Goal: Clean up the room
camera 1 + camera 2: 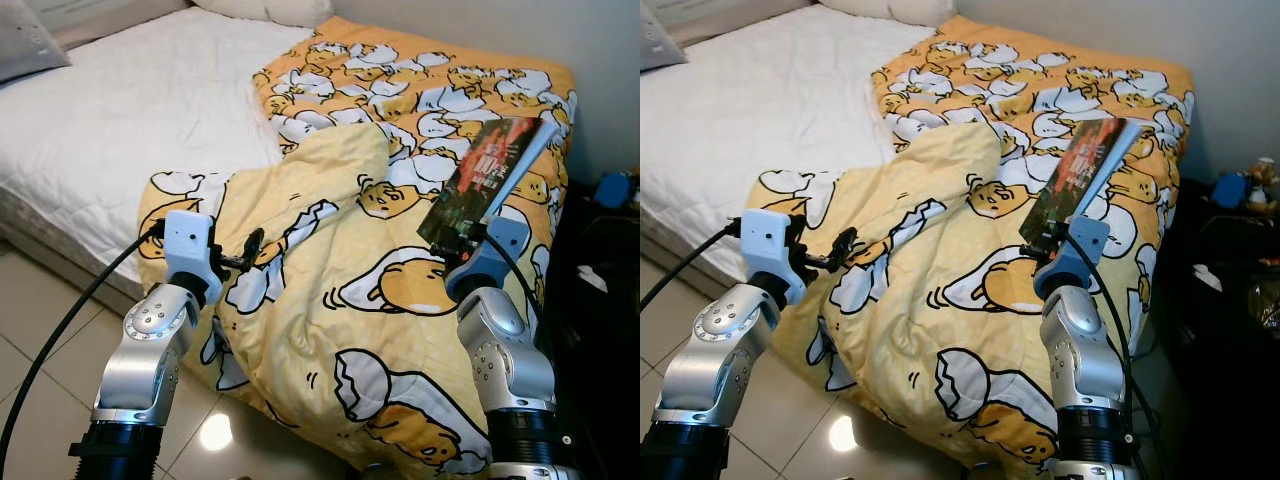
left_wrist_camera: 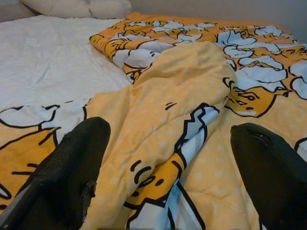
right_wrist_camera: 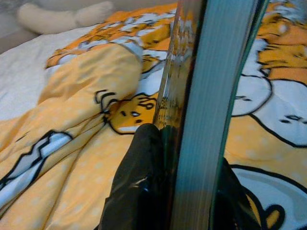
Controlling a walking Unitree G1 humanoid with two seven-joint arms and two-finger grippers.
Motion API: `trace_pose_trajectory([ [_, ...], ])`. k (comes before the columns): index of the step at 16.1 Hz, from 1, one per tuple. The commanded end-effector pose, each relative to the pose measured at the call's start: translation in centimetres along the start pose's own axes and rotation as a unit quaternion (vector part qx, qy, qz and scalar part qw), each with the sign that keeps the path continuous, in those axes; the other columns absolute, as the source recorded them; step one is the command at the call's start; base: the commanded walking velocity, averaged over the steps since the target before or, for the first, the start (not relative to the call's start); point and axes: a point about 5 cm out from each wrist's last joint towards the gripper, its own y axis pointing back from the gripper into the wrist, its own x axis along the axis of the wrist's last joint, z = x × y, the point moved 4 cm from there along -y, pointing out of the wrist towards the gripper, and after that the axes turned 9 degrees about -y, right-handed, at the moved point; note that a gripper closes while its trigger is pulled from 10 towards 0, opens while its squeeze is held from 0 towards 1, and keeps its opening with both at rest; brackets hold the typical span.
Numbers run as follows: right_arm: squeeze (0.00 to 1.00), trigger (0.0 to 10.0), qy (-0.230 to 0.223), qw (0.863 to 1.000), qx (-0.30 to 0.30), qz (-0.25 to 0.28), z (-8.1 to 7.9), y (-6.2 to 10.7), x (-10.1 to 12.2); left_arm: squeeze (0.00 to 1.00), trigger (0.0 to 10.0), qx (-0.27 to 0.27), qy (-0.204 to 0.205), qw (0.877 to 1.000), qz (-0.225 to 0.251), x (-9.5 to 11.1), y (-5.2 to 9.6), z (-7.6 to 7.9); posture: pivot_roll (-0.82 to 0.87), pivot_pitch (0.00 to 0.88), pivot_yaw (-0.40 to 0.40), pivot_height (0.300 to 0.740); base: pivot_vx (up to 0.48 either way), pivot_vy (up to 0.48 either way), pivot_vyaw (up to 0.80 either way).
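A dark book (image 1: 485, 175) with a red-and-black cover is held tilted above the bed; my right gripper (image 1: 458, 245) is shut on its lower end. In the right wrist view the book's page edge (image 3: 206, 110) runs between the black fingers (image 3: 139, 187). A yellow quilt (image 1: 340, 260) printed with cartoon eggs lies rumpled over the right half of the bed and hangs off the near edge. My left gripper (image 1: 250, 250) hovers open just above a fold of the quilt (image 2: 168, 143) near the bed's near edge, nothing between its fingers (image 2: 67, 172).
A white mattress (image 1: 130, 110) lies bare on the left, with pillows (image 1: 270, 8) at the head. A grey cushion (image 1: 25, 45) sits far left. Tiled floor (image 1: 40, 330) lies below. Dark furniture with a blue object (image 1: 612, 188) stands right of the bed.
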Motion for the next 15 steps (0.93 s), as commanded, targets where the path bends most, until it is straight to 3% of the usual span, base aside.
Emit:
trace_pose_trajectory([
  [1,0.00,10.0,-0.004,1.000,0.004,0.030,-0.7,-0.3,1.6,0.00,10.0,0.008,-0.007,1.000,-0.003,0.1,0.0,-0.4,0.06,0.000,-0.014,0.740,0.000,0.319,-0.75],
  [3,0.00,10.0,-0.014,1.000,0.023,0.006,-1.2,-0.3,0.9,0.00,10.0,0.010,-0.008,1.000,-0.003,0.1,0.0,-0.5,0.07,0.000,-0.014,0.740,0.000,0.326,-0.71],
  [5,0.00,10.0,0.011,0.998,-0.008,0.055,-0.7,-0.5,1.9,0.00,10.0,0.014,-0.011,1.000,-0.001,0.3,0.0,-0.7,0.07,0.000,-0.012,0.740,0.000,0.326,-0.73],
  [9,0.00,10.0,0.010,0.998,-0.006,0.068,-0.9,-0.5,2.2,0.00,10.0,0.017,-0.014,1.000,-0.003,0.2,0.0,-0.7,0.07,0.000,-0.013,0.740,0.000,0.323,-0.79],
  [14,0.00,10.0,-0.018,0.999,0.024,0.041,-1.5,-0.6,1.5,0.00,10.0,0.020,-0.013,1.000,-0.004,0.3,-0.1,-0.9,0.07,0.000,-0.015,0.740,0.000,0.329,-0.80],
  [15,0.00,0.0,-0.006,0.998,0.031,0.045,-1.8,-0.5,1.5,0.00,10.0,0.020,-0.013,1.000,-0.004,0.3,-0.1,-0.9,0.07,0.000,-0.013,0.740,0.000,0.322,-0.80],
])
